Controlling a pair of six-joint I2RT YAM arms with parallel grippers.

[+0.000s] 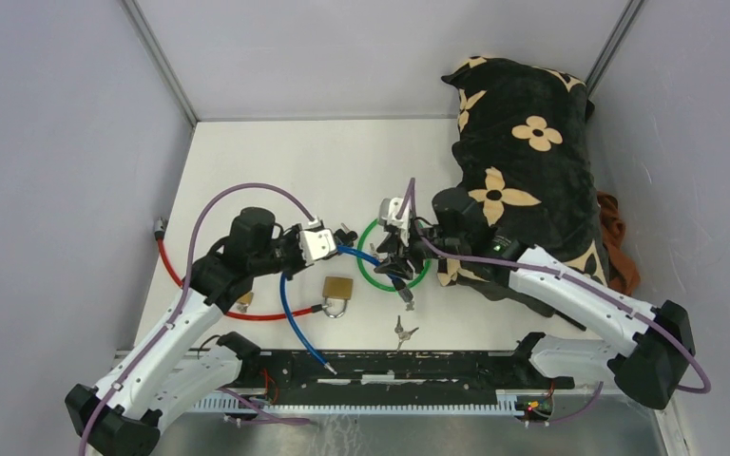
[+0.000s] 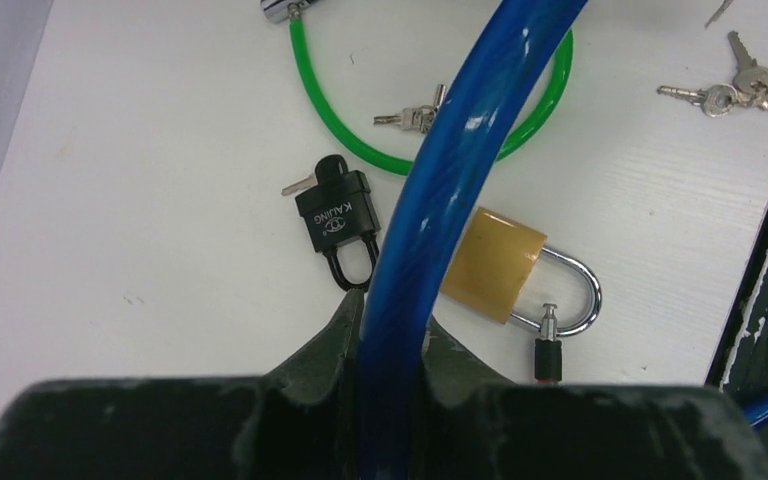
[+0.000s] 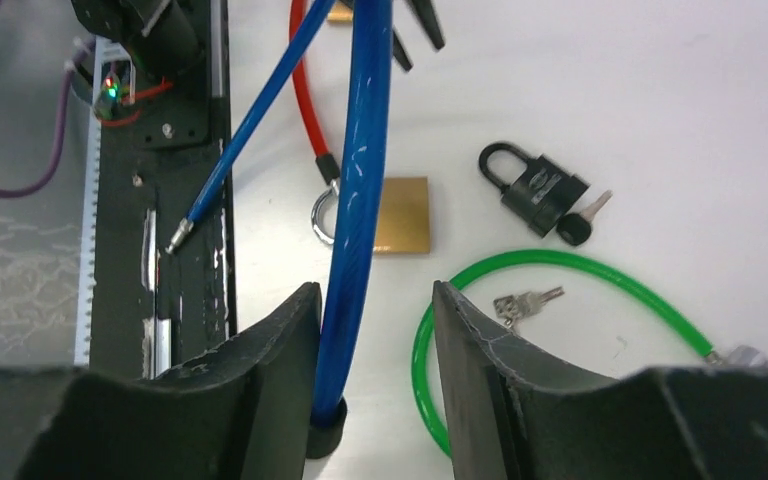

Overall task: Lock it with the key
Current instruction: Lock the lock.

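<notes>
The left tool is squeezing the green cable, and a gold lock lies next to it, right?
Not quite. The left wrist view shows the left tool squeezing the blue cable. The green cable lies loose beyond it. The gold lock does lie next to it.

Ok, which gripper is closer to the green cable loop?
Right. The right gripper hangs directly over the green cable loop; the left gripper, clamped on the blue cable, sits just outside it to the left.
</notes>
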